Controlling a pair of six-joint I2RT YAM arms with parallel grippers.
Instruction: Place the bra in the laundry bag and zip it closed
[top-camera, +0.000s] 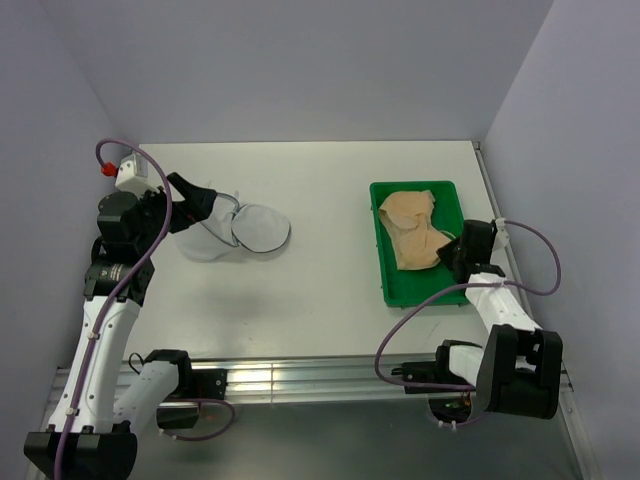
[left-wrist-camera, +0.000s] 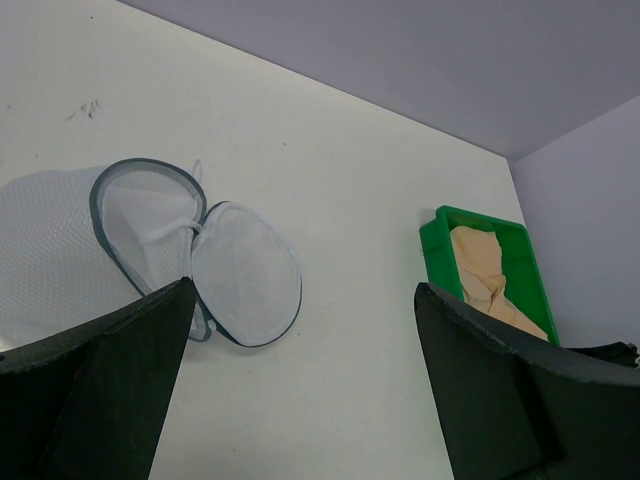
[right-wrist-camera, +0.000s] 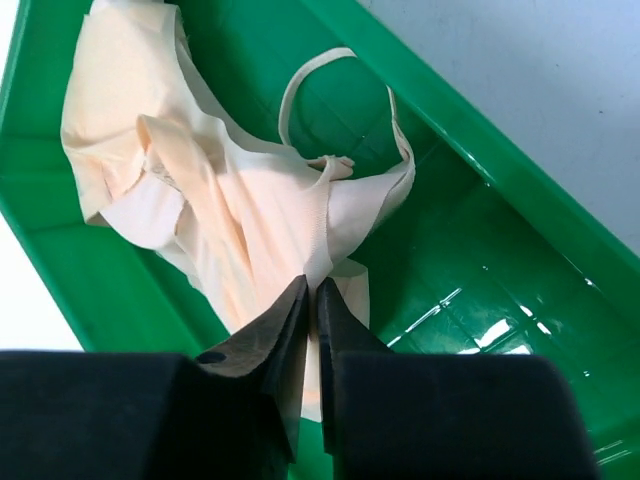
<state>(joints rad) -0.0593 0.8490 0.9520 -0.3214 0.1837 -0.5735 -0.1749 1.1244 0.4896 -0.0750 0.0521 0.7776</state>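
Observation:
The peach-beige bra (top-camera: 412, 228) lies crumpled in the green tray (top-camera: 385, 275) at the right; it also shows in the right wrist view (right-wrist-camera: 220, 200) and the left wrist view (left-wrist-camera: 485, 275). My right gripper (right-wrist-camera: 312, 290) is shut on a fold of the bra's fabric inside the tray; in the top view it sits at the tray's right side (top-camera: 462, 250). The white mesh laundry bag (top-camera: 225, 228) lies open at the left, its round dark-rimmed flap (left-wrist-camera: 245, 272) folded out beside the opening (left-wrist-camera: 145, 225). My left gripper (top-camera: 200, 205) is open and empty, hovering at the bag's left side.
The green tray (right-wrist-camera: 480, 230) has raised walls around the bra. A thin bra strap (right-wrist-camera: 335, 75) loops across the tray floor. Grey walls close in the white table (top-camera: 320, 290) at the back and sides. A metal rail (top-camera: 320, 378) runs along the near edge.

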